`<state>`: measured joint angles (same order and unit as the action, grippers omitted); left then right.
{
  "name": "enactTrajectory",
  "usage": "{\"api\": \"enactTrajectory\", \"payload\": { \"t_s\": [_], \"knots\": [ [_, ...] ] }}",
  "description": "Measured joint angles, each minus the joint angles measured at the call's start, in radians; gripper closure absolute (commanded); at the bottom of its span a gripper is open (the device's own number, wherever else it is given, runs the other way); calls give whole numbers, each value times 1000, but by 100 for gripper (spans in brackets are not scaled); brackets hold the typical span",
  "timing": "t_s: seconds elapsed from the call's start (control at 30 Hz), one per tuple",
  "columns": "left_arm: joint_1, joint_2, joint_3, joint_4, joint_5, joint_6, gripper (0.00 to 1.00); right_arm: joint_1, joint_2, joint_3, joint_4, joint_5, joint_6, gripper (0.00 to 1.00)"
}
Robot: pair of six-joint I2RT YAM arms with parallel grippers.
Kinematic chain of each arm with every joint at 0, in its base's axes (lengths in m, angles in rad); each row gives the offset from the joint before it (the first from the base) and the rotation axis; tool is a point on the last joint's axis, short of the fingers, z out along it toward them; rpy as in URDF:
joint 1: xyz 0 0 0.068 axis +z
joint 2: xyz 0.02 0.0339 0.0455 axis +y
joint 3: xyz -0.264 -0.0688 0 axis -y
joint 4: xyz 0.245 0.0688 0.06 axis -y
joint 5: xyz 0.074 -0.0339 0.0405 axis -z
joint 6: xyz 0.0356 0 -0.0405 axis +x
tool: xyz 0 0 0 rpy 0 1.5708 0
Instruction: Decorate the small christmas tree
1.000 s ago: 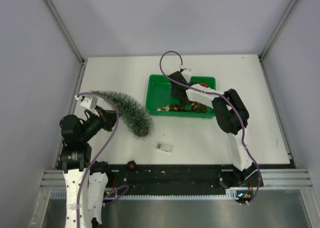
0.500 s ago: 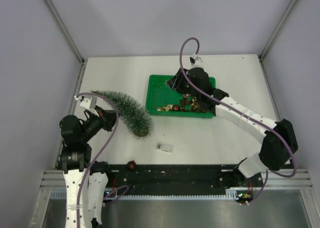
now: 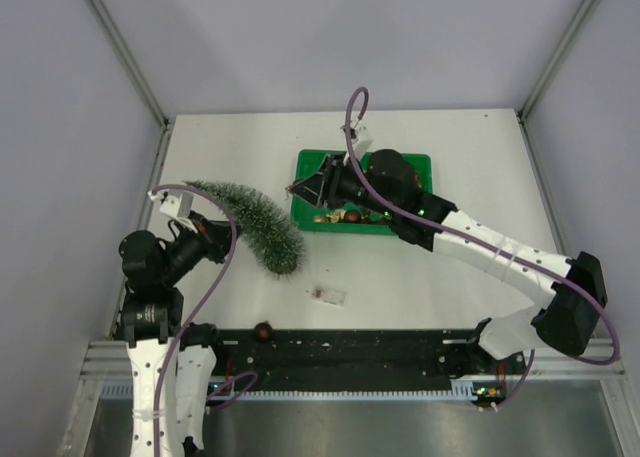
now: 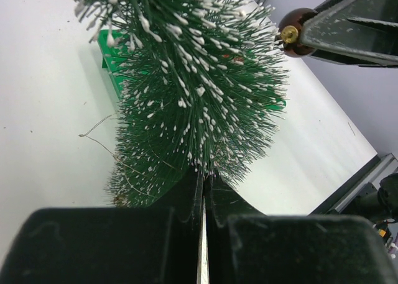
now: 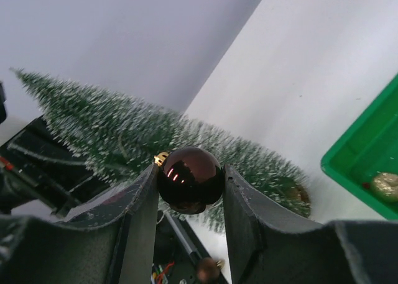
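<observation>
Now noted: tree [image 4: 193, 79] pinched by its bristles in clenched left claw [image 4: 203, 187]; dark bauble [image 5: 188, 183] gripped in right claw [image 5: 189, 172], near tree's branches.

Dark bauble [image 5: 189, 179] between fingers [image 5: 138, 217] — tree [image 5: 118, 132] behind

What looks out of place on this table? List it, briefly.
A dark ball sits alone at the near edge of the table, outside the green tray. A small pale scrap lies loose nearby.
</observation>
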<state>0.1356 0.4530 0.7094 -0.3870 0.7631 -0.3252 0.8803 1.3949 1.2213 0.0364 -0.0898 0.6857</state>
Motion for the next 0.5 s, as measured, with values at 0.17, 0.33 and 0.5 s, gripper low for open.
{"api": "enactTrajectory", "payload": {
  "t_s": [0.17, 0.33, 0.5],
  "knots": [
    [0, 0, -1, 5, 7, -10, 100, 64, 3, 38, -3, -28, -24, 77],
    [0, 0, -6, 12, 7, -13, 100, 118, 28, 91, -20, -32, -58, 77],
    [0, 0, -10, 21, 8, -13, 100, 132, 61, 131, -35, -31, -86, 78]
  ]
}}
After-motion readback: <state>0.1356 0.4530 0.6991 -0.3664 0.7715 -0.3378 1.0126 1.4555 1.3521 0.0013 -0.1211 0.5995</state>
